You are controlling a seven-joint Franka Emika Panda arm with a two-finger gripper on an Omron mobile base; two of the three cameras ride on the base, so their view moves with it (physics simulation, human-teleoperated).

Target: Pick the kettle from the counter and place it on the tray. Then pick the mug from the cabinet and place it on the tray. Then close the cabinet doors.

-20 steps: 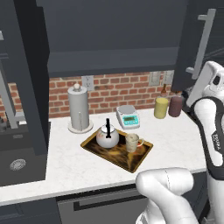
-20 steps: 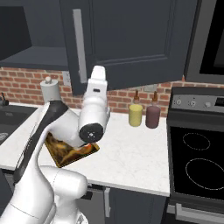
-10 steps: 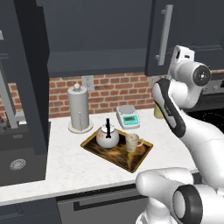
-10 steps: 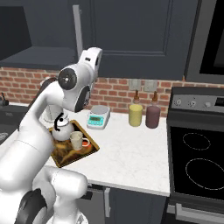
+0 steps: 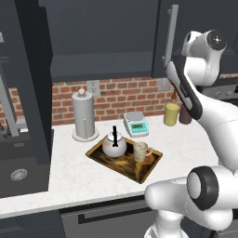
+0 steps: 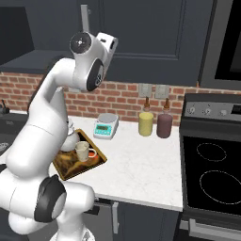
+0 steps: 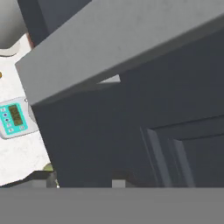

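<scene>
Claw up at the cabinet door [image 7: 131, 109], jaw state can't tell. Door's bar handle [image 5: 170, 35] just beside the arm's wrist. Below, kettle [image 5: 114, 145] and mug [image 5: 140, 151] sit on the tray [image 5: 144, 173]; open worktop [image 6: 141, 164] right of it.

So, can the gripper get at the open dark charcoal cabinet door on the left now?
Probably yes. The gripper is high by the shut dark charcoal right door. The open left door juts out at similar height, and nothing visible stands between them.
</scene>
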